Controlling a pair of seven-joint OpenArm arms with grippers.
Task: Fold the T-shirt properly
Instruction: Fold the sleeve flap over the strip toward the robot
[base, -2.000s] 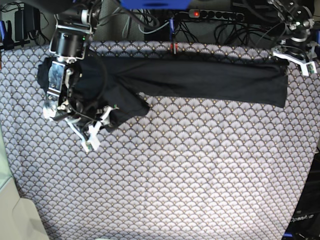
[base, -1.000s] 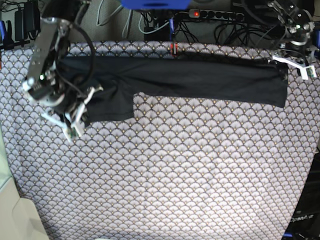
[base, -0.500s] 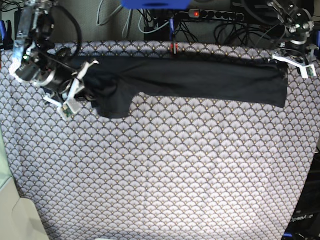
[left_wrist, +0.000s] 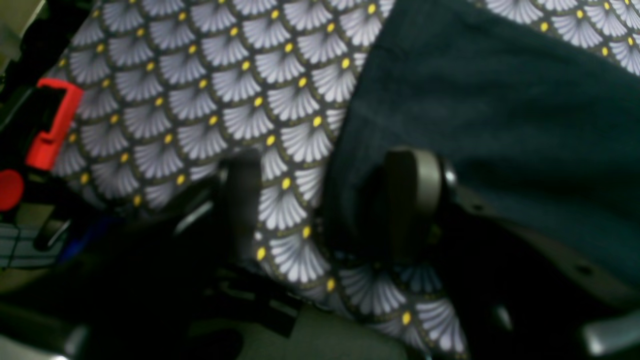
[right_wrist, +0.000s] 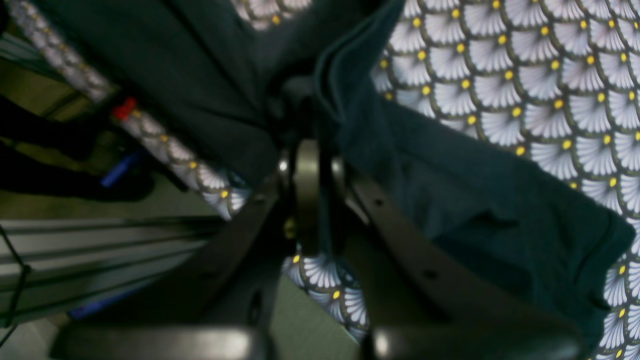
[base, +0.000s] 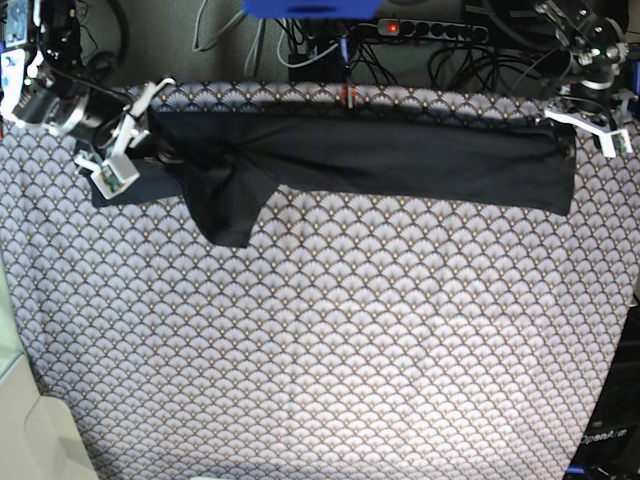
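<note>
Scallop-patterned cloth (base: 330, 350) covers the whole table, with cables and a power strip (base: 430, 30) along the back edge. Stretched across the far side of it is the T-shirt (base: 400, 160), folded into a long dark band that runs nearly edge to edge, one sleeve flopping down toward the middle on the base view's left.

The right gripper (base: 130, 150) is clamped tight on that loose sleeve over there; its wrist view shows fabric bunched between the closed jaws. The left gripper (left_wrist: 325, 200) sits at the opposite end with jaws apart, one finger over the shirt's edge and the other over bare cloth, not pinching anything.

Looks to me like the lengthwise fold is done and it's mid-straightening. Next I'd guess the left needs to close on its corner so both ends can be brought together, and that loose sleeve wants tucking first.

Writing-wise, there's a faint "OpenArm" at the bottom right corner of the base view (base: 607, 436), nothing else readable.
</note>
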